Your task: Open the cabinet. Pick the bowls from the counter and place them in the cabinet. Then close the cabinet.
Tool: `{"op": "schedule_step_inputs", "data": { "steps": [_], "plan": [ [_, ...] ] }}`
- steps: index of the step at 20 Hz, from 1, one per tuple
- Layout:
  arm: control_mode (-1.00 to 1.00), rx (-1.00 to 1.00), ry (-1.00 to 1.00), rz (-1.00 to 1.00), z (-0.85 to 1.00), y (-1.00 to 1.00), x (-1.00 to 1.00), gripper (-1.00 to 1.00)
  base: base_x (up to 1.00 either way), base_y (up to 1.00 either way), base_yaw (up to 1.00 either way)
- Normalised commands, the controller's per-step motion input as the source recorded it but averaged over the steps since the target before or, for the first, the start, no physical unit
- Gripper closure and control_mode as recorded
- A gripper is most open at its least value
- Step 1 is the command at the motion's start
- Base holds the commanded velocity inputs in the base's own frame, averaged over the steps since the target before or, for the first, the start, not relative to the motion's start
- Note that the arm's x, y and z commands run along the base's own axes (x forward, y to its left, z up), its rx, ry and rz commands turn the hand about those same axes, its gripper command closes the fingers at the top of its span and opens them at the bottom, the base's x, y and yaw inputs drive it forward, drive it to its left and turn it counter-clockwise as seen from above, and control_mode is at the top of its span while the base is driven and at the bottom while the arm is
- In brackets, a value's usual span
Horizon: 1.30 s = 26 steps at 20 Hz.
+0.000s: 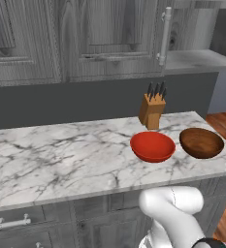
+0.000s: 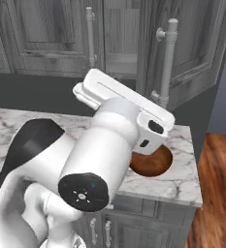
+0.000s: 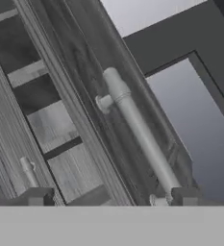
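Jaws spread wide and holding nothing, the gripper [image 3: 111,198] hangs just off the long silver bar handle [image 3: 140,129] of the cabinet [image 3: 80,101], the bar running up and away between the two fingertips [image 3: 39,196]. The right-hand door [image 2: 192,53] stands ajar, grey shelf [image 1: 197,60] showing beyond. Well below the hand, the red bowl [image 1: 153,146] and wooden bowl [image 1: 201,143] sit side by side on the counter [image 1: 61,160], just in front of a knife block [image 1: 152,109]. Both bowls look rigid and light; the glossy red one probably slips, so pinching either across its rim seems the surest hold.
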Motion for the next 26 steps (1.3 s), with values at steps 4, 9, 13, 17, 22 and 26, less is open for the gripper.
{"op": "schedule_step_inputs", "data": {
  "steps": [4, 9, 13, 17, 22, 26],
  "plan": [
    [-1.0, -0.18, -0.1, -0.37, 0.0, 0.98, -0.78, -1.0, 0.0, 0.0, 0.0],
    [-1.0, -0.17, 0.08, -0.13, -0.09, 0.91, 0.44, -1.0, 0.0, 0.0, 0.0],
    [-1.0, -0.06, 0.18, -0.03, -0.03, 0.32, 0.98, -1.0, 0.0, 0.0, 0.0],
    [-1.0, 0.0, 0.05, 0.0, 0.0, -0.2, 0.86, -1.0, 0.0, 0.0, 0.0],
    [-1.0, 0.0, 0.0, 0.0, -0.14, -0.68, 0.58, -1.0, 0.0, 0.0, 0.0],
    [-1.0, 0.0, 0.01, 0.0, -0.36, -0.37, 0.66, -1.0, 0.0, 0.0, 0.0]
  ]
}}
